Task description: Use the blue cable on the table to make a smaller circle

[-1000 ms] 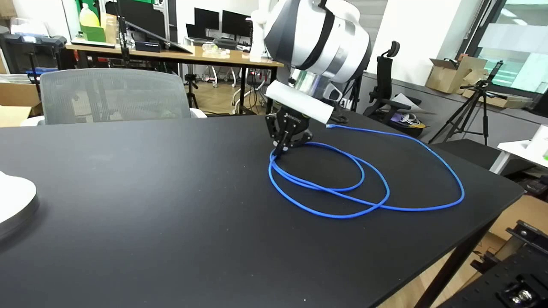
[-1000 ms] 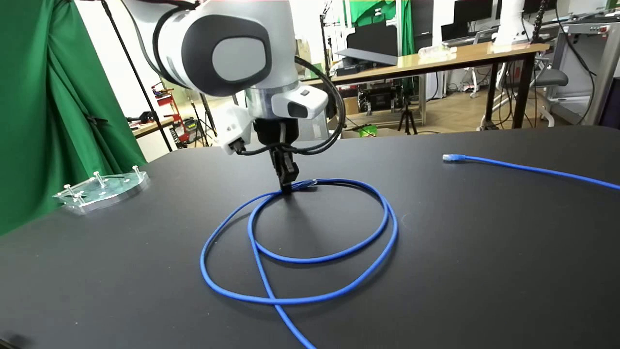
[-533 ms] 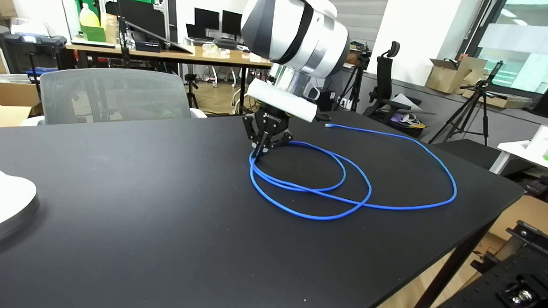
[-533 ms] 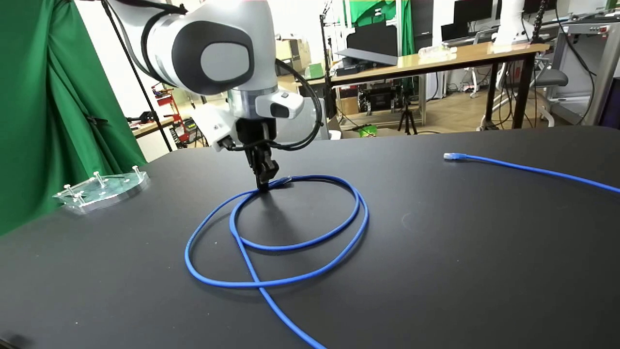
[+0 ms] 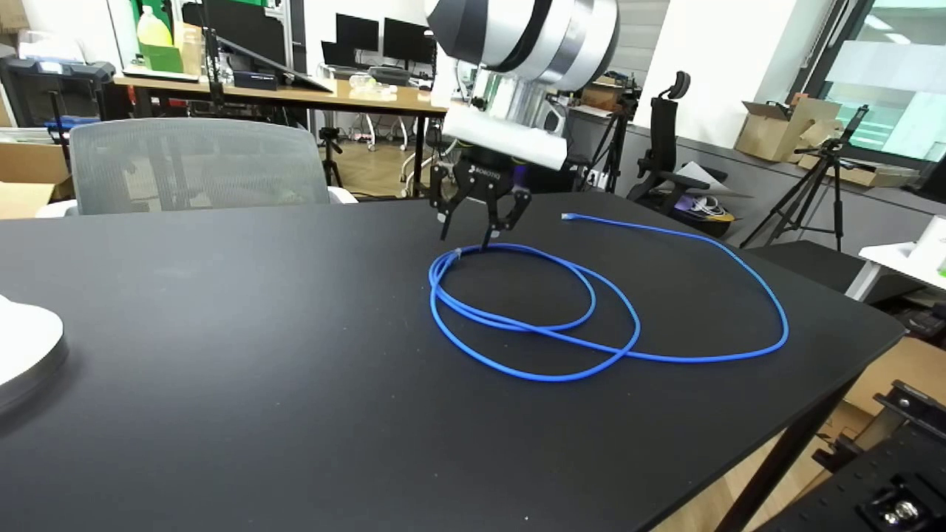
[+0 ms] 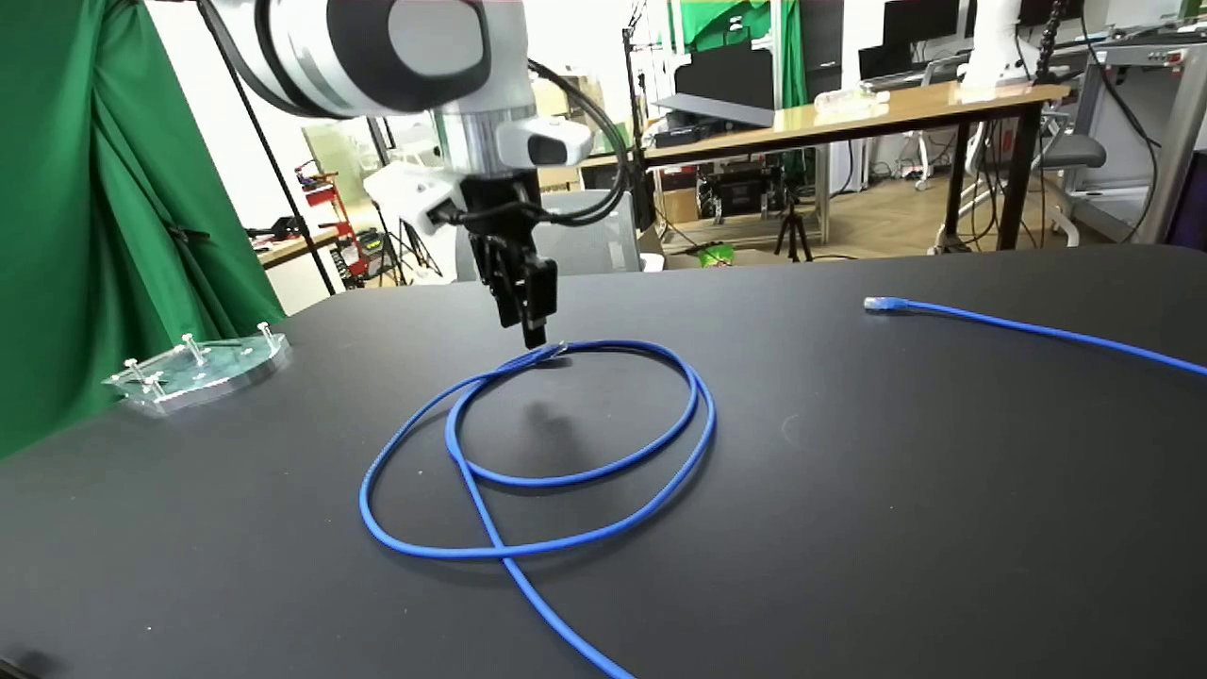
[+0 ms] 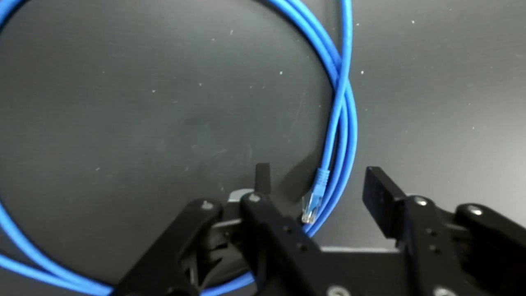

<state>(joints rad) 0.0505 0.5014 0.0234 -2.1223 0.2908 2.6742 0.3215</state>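
The blue cable (image 5: 554, 379) lies in overlapping loops on the black table (image 5: 222, 384), and a long tail runs off to a far plug end (image 6: 884, 304). In the wrist view the near plug end (image 7: 316, 193) rests against two neighbouring strands of the coil. My gripper (image 5: 465, 241) is open just above the coil's far side, its fingers apart with nothing held. Seen from the wrist, one fingertip (image 7: 263, 179) is inside the loop and the opposite fingertip (image 7: 378, 197) outside it. Part of the coil is hidden behind the gripper's linkage there.
A clear plate with upright bolts (image 6: 203, 368) sits on the table near the green curtain (image 6: 85, 236). A white rounded object (image 5: 29, 347) stands at the table's side in an exterior view. Behind the table is a grey mesh chair (image 5: 199, 166).
The gripper, earlier shut at the coil, shifted sideways and the loops slid with it. Since then it has opened and risen off the cable, which stays where it was half a second ago.
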